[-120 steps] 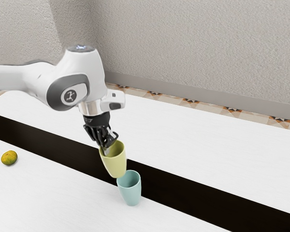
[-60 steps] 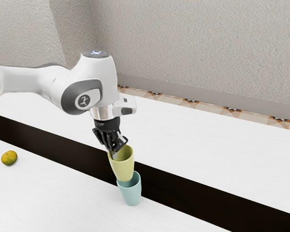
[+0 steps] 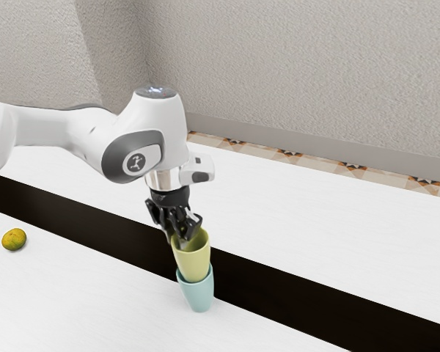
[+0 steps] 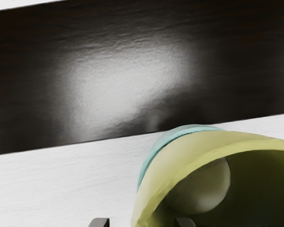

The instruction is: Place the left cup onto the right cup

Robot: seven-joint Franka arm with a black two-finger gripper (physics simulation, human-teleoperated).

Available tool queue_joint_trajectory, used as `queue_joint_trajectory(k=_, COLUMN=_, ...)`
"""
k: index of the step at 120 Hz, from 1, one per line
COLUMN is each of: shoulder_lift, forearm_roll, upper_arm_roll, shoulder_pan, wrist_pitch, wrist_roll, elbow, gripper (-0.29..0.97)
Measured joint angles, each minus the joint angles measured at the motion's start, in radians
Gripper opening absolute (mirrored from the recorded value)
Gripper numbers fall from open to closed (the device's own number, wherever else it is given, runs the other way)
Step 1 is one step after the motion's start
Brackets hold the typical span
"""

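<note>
The yellow-green cup [image 3: 192,258] sits upright, nested in the teal cup [image 3: 196,295], which stands at the near edge of the table's dark stripe. My gripper [image 3: 184,235] is shut on the yellow-green cup's rim on the side toward the exterior view's left, one finger inside and one outside. In the wrist view the yellow-green cup [image 4: 189,156] is large just under the hand, with the teal cup's rim [image 4: 191,128] showing as a thin band around it. Two dark fingertips [image 4: 99,221] straddle the cup's wall.
A small orange fruit [image 3: 14,239] lies on the white tabletop [image 3: 73,301] far toward the exterior view's left. A wide dark stripe [image 3: 81,220] crosses the table behind the cups. A grey wall with a patterned floor strip lies beyond the table.
My gripper has carried the yellow-green cup toward the exterior view's right and down. The cup went from tilted beside the teal cup to upright and nested in it.
</note>
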Motion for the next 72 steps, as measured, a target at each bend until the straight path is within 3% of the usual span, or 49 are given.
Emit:
queue_joint_trajectory(k=13, shoulder_lift=0.0, forearm_roll=-0.001, upper_arm_roll=0.0, shoulder_pan=0.007, wrist_pitch=0.001, wrist_roll=-0.001, elbow=0.002, gripper=0.35)
queue_joint_trajectory(k=28, shoulder_lift=-0.009, forearm_roll=-0.001, upper_arm_roll=0.002, shoulder_pan=0.008, wrist_pitch=-0.004, wrist_roll=-0.002, elbow=0.016, gripper=0.5)
queue_joint_trajectory(k=56, shoulder_lift=-0.021, forearm_roll=0.034, upper_arm_roll=0.025, shoulder_pan=0.015, wrist_pitch=-0.172, wrist_roll=0.009, elbow=0.244, gripper=0.62)
queue_joint_trajectory(k=72, shoulder_lift=-0.02, forearm_roll=0.045, upper_arm_roll=0.055, shoulder_pan=0.084, wrist_pitch=-0.239, wrist_roll=0.06, elbow=0.323, gripper=0.65)
